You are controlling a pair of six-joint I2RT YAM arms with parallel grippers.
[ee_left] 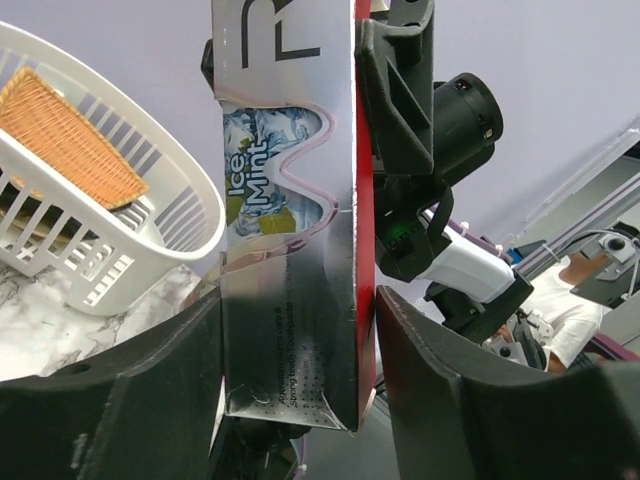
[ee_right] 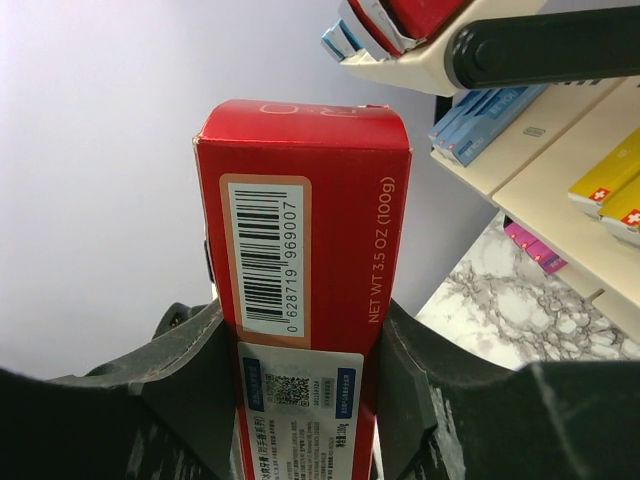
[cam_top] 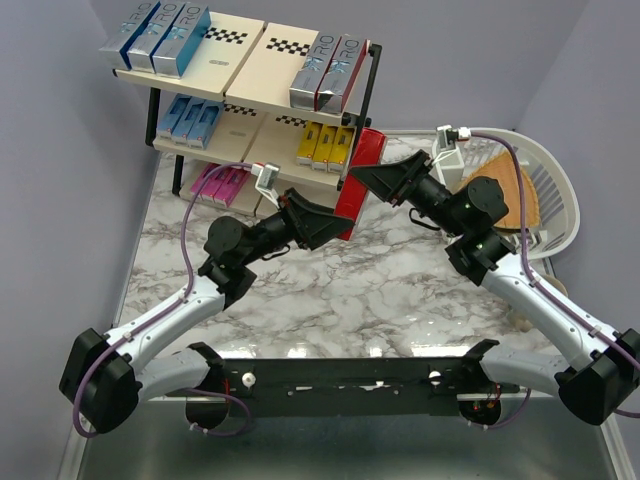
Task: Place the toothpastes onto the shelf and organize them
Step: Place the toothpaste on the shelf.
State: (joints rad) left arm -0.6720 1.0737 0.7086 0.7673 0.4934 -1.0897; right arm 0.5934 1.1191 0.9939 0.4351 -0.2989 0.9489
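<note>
Left gripper fills the near view, its black fingers lying close against both sides of the lower end of a red toothpaste box; whether they pinch it yet I cannot tell; the right gripper is clamped on the upper end, holding the box tilted in the air above the bench, just in front of the shelf. I judge this a handover between the arms on the way to the shelf; next, the left needs a firm hold before the right lets go, then a carry to the top board beside the silver and red boxes.
</note>
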